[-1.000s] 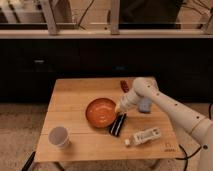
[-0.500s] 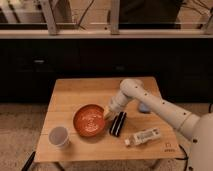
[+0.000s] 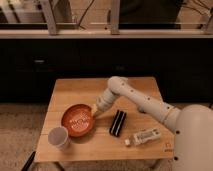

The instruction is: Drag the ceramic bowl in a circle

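Observation:
The ceramic bowl (image 3: 78, 120) is a wide, shallow, glossy orange-red bowl. It sits on the wooden table (image 3: 75, 90), left of centre and near the front. My gripper (image 3: 94, 113) reaches down from the white arm at the right and touches the bowl's right rim. A small whitish-grey cup (image 3: 59, 137) stands just in front-left of the bowl, almost touching it.
A flat black object (image 3: 118, 123) lies right of the bowl. A clear bottle (image 3: 144, 136) lies on its side near the front right corner. The table's front edge is close in front of the cup. A dark cabinet wall runs behind the table.
The bowl has slid left and toward the front of the table, closing on the cup. The gripper and arm have moved left with it.

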`<state>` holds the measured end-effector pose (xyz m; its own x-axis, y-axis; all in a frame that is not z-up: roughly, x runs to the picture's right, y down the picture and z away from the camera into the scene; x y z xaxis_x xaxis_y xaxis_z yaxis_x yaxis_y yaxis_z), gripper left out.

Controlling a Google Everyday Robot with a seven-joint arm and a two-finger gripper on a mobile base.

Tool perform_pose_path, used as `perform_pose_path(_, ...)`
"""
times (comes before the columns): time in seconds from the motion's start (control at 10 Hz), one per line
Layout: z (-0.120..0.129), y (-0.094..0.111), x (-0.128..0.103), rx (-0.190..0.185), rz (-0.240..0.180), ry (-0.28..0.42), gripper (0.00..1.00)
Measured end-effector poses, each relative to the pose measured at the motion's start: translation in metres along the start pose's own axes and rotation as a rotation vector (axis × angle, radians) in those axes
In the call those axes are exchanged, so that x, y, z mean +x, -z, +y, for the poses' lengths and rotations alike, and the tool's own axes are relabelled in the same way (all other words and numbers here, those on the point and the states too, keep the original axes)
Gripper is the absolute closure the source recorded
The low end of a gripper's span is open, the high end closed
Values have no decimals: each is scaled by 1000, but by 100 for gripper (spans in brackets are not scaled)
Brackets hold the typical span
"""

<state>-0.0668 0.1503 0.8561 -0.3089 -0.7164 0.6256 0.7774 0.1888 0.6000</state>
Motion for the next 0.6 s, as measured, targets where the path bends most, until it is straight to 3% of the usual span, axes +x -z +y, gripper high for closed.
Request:
perform_pose_path(0.4,0,-6,75,-11,19,10,100)
perform_pose_path(0.6,17,-2,92,-34,45,-43,100)
